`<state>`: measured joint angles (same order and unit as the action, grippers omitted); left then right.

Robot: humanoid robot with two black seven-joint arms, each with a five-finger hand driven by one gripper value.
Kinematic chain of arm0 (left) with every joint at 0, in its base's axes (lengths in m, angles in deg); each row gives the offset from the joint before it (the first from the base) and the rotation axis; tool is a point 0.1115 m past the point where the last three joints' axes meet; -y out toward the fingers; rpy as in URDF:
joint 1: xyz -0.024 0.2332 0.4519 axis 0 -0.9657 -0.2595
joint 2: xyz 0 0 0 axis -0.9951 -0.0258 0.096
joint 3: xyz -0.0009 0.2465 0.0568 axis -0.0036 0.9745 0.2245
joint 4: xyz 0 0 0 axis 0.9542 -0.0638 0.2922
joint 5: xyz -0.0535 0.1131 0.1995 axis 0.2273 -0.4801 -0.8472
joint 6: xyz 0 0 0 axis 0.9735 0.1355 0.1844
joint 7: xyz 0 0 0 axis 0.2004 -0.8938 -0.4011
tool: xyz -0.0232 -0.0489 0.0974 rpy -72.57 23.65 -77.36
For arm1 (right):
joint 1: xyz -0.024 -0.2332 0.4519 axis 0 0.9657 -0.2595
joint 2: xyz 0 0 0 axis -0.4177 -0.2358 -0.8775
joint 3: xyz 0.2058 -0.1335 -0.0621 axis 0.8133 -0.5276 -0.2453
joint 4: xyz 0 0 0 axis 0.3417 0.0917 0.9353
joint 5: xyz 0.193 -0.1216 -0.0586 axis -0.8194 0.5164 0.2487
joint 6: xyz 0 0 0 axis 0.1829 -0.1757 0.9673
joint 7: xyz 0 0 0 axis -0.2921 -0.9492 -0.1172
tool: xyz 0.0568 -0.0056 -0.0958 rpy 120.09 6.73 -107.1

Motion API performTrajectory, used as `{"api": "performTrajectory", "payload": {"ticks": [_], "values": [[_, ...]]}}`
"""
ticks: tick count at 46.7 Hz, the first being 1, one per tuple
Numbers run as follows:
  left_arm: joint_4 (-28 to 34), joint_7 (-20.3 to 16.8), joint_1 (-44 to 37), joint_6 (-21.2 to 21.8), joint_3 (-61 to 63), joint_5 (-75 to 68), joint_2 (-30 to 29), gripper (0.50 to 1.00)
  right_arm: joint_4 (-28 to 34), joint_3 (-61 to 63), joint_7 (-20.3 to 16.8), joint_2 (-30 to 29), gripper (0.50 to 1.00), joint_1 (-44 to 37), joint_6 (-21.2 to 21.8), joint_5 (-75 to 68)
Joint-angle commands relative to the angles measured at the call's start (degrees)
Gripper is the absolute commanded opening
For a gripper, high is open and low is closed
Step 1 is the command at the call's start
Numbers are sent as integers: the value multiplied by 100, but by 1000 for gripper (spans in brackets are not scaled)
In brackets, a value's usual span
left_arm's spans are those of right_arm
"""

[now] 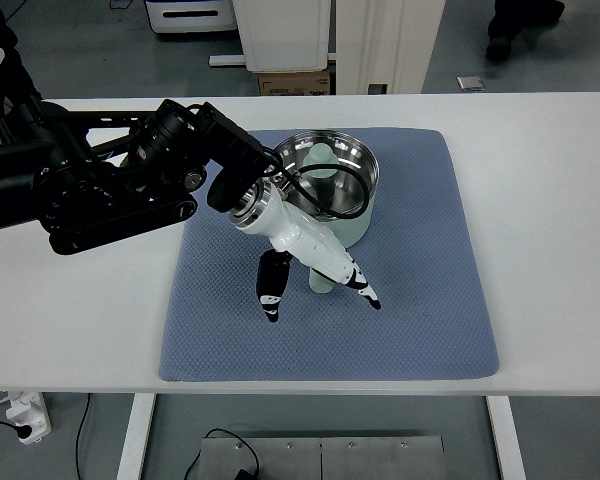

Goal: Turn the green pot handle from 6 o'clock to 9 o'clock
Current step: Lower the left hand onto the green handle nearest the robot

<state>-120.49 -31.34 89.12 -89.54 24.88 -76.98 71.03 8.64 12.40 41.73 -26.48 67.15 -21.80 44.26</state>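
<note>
A pale green pot with a shiny steel inside stands on the far middle of the blue mat. Its green handle points toward the near edge, at about 6 o'clock. My left hand reaches in from the left over the pot's near rim. Its black-tipped fingers are spread, one on the handle's left and others on its right. The handle end shows between them, and I see no closed grasp. The palm hides most of the handle.
The mat lies on a white table. The bulky black left arm crosses the table's left part. Beyond the far edge are a cardboard box and white furniture. A person's shoe shows at the top right.
</note>
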Motion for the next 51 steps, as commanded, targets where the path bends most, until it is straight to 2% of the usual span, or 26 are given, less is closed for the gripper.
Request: {"api": "performTrajectory", "payload": {"ticks": [1,24,51], "values": [[-1,-5,0,0,6,-67,29,1000,0,0,0,0,1000,1,0,0],[-1,13,0,0,226,-216,-33,1000,0,0,0,0,1000,1,0,0],[-98,-40,246,0,665,-199,-604,1000,0,0,0,0,1000,1,0,0]]}}
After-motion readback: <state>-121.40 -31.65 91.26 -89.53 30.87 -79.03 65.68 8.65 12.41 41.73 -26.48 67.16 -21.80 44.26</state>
